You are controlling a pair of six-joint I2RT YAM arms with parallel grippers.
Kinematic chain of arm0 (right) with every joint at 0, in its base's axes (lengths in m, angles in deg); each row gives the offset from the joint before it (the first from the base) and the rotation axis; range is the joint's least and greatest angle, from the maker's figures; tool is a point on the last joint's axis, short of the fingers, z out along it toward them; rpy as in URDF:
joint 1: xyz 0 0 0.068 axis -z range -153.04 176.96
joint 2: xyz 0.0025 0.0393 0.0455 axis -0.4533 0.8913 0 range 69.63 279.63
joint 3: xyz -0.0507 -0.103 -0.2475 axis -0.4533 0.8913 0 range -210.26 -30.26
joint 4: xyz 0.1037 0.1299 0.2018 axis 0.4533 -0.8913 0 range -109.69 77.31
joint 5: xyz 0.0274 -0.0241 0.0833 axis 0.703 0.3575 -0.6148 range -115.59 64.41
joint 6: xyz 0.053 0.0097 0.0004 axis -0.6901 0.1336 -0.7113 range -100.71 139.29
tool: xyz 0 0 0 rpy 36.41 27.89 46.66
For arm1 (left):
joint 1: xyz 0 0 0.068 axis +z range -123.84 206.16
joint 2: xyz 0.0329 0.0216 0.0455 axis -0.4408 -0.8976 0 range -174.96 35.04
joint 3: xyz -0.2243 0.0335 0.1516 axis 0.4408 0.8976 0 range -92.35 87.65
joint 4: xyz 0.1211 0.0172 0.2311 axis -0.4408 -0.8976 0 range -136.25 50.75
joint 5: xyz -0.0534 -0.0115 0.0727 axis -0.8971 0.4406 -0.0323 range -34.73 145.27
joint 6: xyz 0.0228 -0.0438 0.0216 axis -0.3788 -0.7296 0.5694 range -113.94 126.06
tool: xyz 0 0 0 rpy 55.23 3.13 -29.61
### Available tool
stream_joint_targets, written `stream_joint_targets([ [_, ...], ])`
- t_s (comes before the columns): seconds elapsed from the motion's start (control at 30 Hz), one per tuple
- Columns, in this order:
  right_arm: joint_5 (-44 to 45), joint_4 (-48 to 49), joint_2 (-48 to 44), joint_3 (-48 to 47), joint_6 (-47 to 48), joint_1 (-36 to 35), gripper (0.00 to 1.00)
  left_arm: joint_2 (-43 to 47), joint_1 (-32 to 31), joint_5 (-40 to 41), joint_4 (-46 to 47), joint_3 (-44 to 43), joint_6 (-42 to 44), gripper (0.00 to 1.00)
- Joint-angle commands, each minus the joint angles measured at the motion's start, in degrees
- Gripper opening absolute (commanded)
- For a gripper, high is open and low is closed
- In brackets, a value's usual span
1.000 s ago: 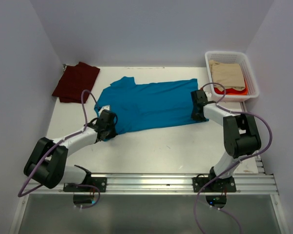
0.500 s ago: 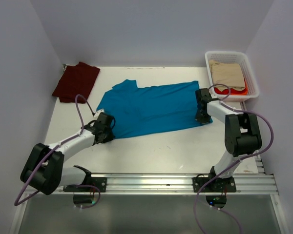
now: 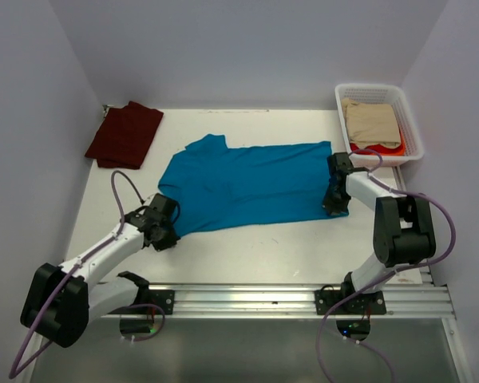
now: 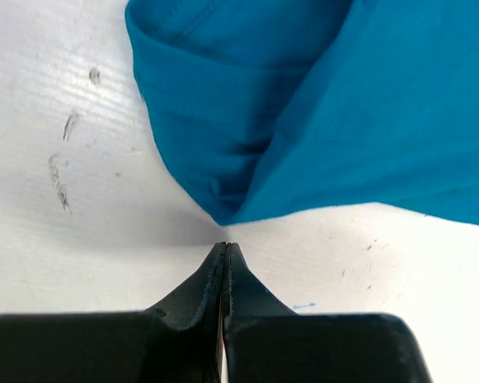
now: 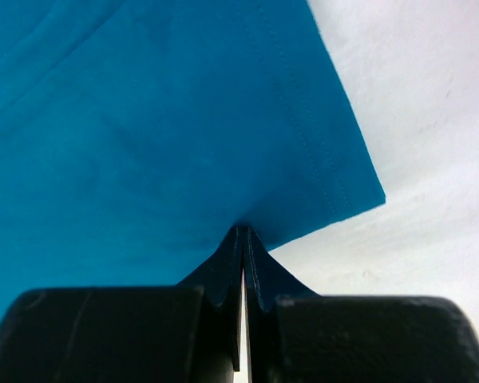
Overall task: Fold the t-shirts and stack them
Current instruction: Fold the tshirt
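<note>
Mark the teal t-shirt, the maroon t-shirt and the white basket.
teal t-shirt [image 3: 247,183]: top external view, middle of its body.
maroon t-shirt [image 3: 125,134]: top external view, centre of the folded cloth.
white basket [image 3: 367,87]: top external view, far rim.

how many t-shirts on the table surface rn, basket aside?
2. The teal t-shirt lies spread mid-table; the maroon t-shirt sits folded at the far left corner. Cloth in the basket may hide more.

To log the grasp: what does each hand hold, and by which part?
Right hand: the bright teal-blue cloth t-shirt, pinched at its edge near a corner. Left hand: shut just short of the shirt's folded corner, apparently holding nothing.
</note>
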Motion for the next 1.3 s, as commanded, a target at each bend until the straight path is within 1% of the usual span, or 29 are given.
stream_joint_targets([
  [0.0, -5.37, -5.46, -2.71, 3.53, -0.41, 0.22, 0.00, 2.29, 0.48, -1.41, -5.58, -2.93, -1.22, 0.00],
  [0.23, -9.24, -8.28, -4.91, 8.89, 0.11, 0.13, 0.00, 9.93, 0.48, -1.68, -12.70, -7.85, -1.31, 0.00],
  [0.37, -11.26, -9.59, -7.90, 10.57, -1.20, -0.31, 0.00, 11.96, 0.39, -2.03, -13.15, -10.58, 0.18, 0.00],
  [0.43, -11.18, -9.86, -9.13, 11.10, -1.55, -0.57, 0.00, 11.79, 0.48, -3.16, -9.66, -10.15, 1.67, 0.00],
  [0.47, -10.83, -9.95, -9.83, 11.19, -1.90, -0.57, 0.00, 10.57, 0.48, -5.52, -7.81, -9.19, 3.59, 0.00],
  [0.5, -11.00, -9.95, -10.27, 11.71, -1.99, -0.74, 0.00, 9.86, 0.48, -6.76, -5.09, -8.22, 4.92, 0.00],
  [0.53, -11.17, -9.95, -10.71, 12.07, -2.43, -0.92, 0.00, 9.07, 0.39, -7.12, -0.28, -7.17, 5.54, 0.00],
  [0.6, -11.61, -10.03, -12.82, 12.77, -2.70, -1.45, 0.00, 4.86, 0.39, -8.17, 3.79, -5.58, 8.17, 0.00],
  [0.63, -11.70, -10.30, -13.61, 13.21, -3.22, -1.97, 0.00, 3.36, 0.39, -8.18, 7.99, -5.05, 9.23, 0.00],
  [0.67, -11.62, -10.82, -14.57, 13.30, -3.66, -2.24, 0.00, 0.04, 0.48, -6.01, 9.25, -4.96, 9.93, 0.00],
  [0.77, -10.74, -12.23, -18.18, 13.04, -4.72, -3.55, 0.00, -5.51, 0.48, -2.83, 13.91, -5.31, 12.04, 0.00],
  [0.8, -10.30, -13.02, -19.84, 12.77, -4.89, -3.82, 0.00, -6.49, 0.48, -0.64, 14.62, -5.74, 12.22, 0.00],
  [0.87, -9.42, -13.64, -21.08, 12.60, -5.25, -4.26, 0.00, -7.98, 0.48, 0.86, 16.55, -6.53, 12.84, 0.00],
  [0.93, -9.24, -13.73, -21.88, 12.60, -5.33, -4.44, 0.00, -7.99, 0.39, 1.22, 16.56, -7.33, 13.02, 0.00],
  [1.1, -9.24, -13.38, -21.09, 12.68, -5.07, -4.61, 0.00, -2.73, 0.48, 0.70, 15.51, -8.47, 14.86, 0.00],
  [1.17, -9.33, -12.76, -21.00, 12.77, -5.07, -4.61, 0.00, 0.17, 0.39, 1.04, 16.55, -7.34, 15.65, 0.00],
  [1.27, -9.42, -12.41, -20.47, 12.77, -4.81, -4.61, 0.00, 0.63, 0.48, 2.27, 20.07, -4.79, 16.36, 0.00],
])
